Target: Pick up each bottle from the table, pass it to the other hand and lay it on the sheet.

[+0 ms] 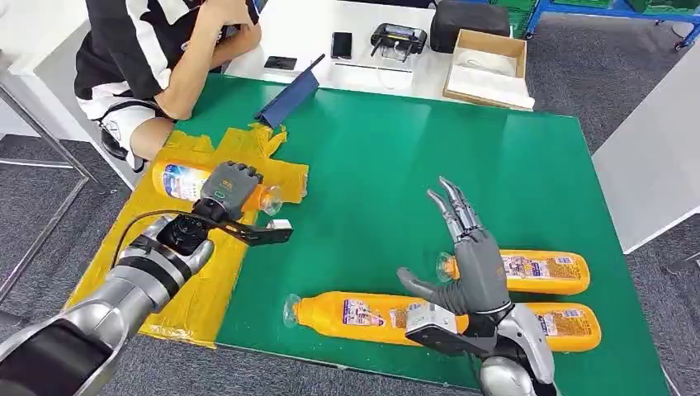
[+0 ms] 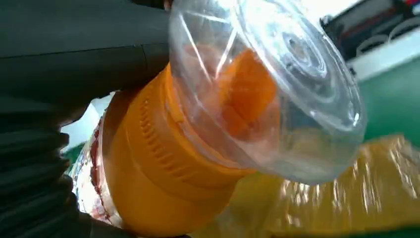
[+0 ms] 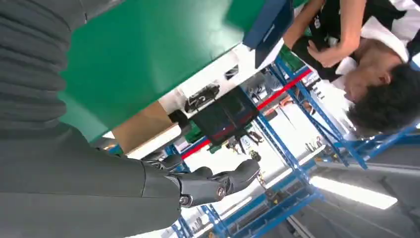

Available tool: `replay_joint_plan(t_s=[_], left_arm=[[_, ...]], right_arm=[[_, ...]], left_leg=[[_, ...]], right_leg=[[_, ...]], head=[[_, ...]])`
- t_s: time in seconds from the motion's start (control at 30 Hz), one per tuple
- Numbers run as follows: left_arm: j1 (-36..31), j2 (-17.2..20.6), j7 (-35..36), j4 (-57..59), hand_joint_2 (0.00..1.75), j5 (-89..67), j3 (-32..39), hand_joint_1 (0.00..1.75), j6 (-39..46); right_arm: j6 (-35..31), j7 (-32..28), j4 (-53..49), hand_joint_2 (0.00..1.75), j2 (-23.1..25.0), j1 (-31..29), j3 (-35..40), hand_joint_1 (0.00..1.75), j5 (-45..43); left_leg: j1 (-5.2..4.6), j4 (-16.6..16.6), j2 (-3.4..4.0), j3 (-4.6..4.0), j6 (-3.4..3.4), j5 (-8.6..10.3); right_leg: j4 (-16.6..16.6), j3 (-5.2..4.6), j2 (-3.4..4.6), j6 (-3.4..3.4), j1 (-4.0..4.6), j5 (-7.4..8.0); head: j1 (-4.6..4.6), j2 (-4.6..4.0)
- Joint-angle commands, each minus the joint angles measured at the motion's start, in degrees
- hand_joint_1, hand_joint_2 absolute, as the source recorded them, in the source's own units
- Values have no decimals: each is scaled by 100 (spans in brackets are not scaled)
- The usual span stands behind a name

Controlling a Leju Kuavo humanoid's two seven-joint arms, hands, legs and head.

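Before you, the green tabletop point(image 1: 388, 165) carries a yellow sheet point(image 1: 198, 289) at its left edge, three orange bottles point(image 1: 545, 272) point(image 1: 355, 318) lying near its front edge, and a blue folder point(image 1: 289, 95) at its far edge.

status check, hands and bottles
Left hand grips a bottle over the yellow sheet. Right hand open above three bottles. Nothing blocking.

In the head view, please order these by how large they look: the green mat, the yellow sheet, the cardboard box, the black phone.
1. green mat
2. yellow sheet, partly hidden by the left arm
3. cardboard box
4. black phone
The box and phone lie farther from the camera, so they look smaller.
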Motion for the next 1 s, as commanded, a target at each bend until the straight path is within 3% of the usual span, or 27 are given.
replay_joint_plan(t_s=[0.03,0.3,0.37,0.5,0.6,0.67,0.73,0.87,1.0], left_arm=[[-354,-485,-100,1138,175,649,230,0,141],[-136,-441,-257,871,175,1072,478,0,76],[-41,-414,-337,820,175,1240,576,0,56],[15,-396,-381,756,175,1376,640,0,-24],[207,-424,-788,501,175,2080,1048,0,-79],[630,-448,-1373,-233,175,3147,1644,0,-91],[821,-458,-1444,-642,175,3576,1837,0,-210],[1528,-585,-2268,-2211,175,5644,2720,0,-365],[1568,-497,-2133,-2490,175,5745,2705,0,-436]], right_arm=[[367,312,135,175,-199,160,82,0,87],[888,388,497,175,-181,-30,428,0,-61],[1047,401,607,175,-184,-104,550,0,-142],[1171,454,729,175,-202,-174,639,0,-180],[1531,596,924,175,-205,-243,768,0,-373],[1762,646,1190,175,-251,-343,1007,0,-433],[1773,682,1302,175,-271,-382,1122,0,-410],[1950,889,1957,175,-333,-850,1720,0,-283],[1914,926,2070,175,-271,-977,1799,0,-283]], left_leg=[[4,0,-12,34,-12,-12],[3,-5,10,26,-8,-9],[5,0,12,56,-17,-25],[3,-4,9,24,-9,-9],[5,-2,15,42,-12,-18],[6,-1,18,62,-17,-27],[5,-6,20,39,-10,-16],[6,3,28,70,-16,-38],[6,1,35,34,-12,-20]], right_leg=[[-2,40,4,-12,1,-16],[-7,28,21,-9,1,-5],[-3,59,34,-17,1,-20],[-6,27,21,-9,2,-5],[-6,44,33,-13,2,-11],[-5,64,42,-17,1,-20],[-10,40,36,-11,2,-8],[-4,70,55,-18,0,-27],[-3,33,46,-12,3,-9]], head=[[0,0],[0,0],[0,0],[0,0],[-2,0],[0,0],[0,0],[0,0],[-2,0]])
